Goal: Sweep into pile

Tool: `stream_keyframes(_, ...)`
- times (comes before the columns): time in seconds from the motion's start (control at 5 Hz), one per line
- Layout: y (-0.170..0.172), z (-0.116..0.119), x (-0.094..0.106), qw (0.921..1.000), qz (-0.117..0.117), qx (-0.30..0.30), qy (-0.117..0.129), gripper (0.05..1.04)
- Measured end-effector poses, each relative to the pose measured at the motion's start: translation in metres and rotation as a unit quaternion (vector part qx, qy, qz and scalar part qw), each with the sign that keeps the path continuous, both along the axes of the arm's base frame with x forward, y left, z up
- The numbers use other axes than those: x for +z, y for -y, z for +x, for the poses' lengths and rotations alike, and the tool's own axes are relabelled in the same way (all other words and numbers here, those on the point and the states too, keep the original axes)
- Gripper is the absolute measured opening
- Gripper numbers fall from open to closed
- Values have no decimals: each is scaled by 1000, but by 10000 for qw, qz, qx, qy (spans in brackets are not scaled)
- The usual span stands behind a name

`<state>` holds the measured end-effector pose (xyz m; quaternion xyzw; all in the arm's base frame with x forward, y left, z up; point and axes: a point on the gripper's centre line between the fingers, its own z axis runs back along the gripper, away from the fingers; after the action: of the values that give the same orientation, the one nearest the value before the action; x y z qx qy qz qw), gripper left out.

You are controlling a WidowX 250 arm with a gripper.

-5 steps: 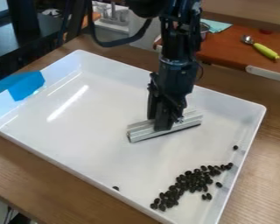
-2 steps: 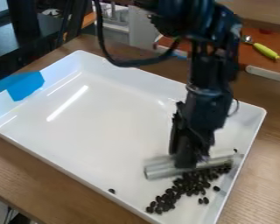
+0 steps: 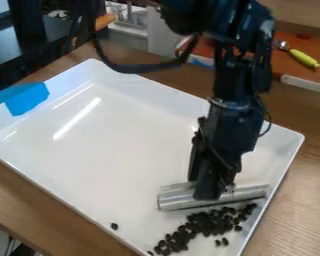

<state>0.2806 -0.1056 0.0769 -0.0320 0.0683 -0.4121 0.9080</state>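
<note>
Black beans (image 3: 209, 224): loose, uneven heap on the tray floor, near end, right side of the view, spread as a slanting band. Two beans (image 3: 221, 242) sit just beside it; one stray bean (image 3: 114, 226) is well apart, by the tray's near-left wall. Silver bar (image 3: 179, 200) lies crosswise just behind the heap, right end near the right wall. My claw (image 3: 213, 192) is clamped on the bar mid-length, pointing down. White tray (image 3: 116, 150) is on a wood table (image 3: 29, 200); blue tape (image 3: 28, 97) over its left wall. Beyond: green-handled spoon (image 3: 303, 58) on a reddish-brown surface (image 3: 315, 47).
</note>
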Motion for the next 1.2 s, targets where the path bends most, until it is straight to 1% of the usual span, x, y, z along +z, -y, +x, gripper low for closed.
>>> stream_keyframes(0.2,-36,18,8,9986,89,512,129,342)
stream_keyframes(0.4,-61,37,20,9940,264,962,448,342)
stream_keyframes(0.6,-75,48,15,9914,397,1152,467,342)
stream_keyframes(0.8,-82,52,6,9902,482,1247,413,342)
stream_keyframes(1.0,-82,55,-5,9895,640,1239,388,342)
stream_keyframes(1.2,-80,60,-11,9896,648,1241,336,342)
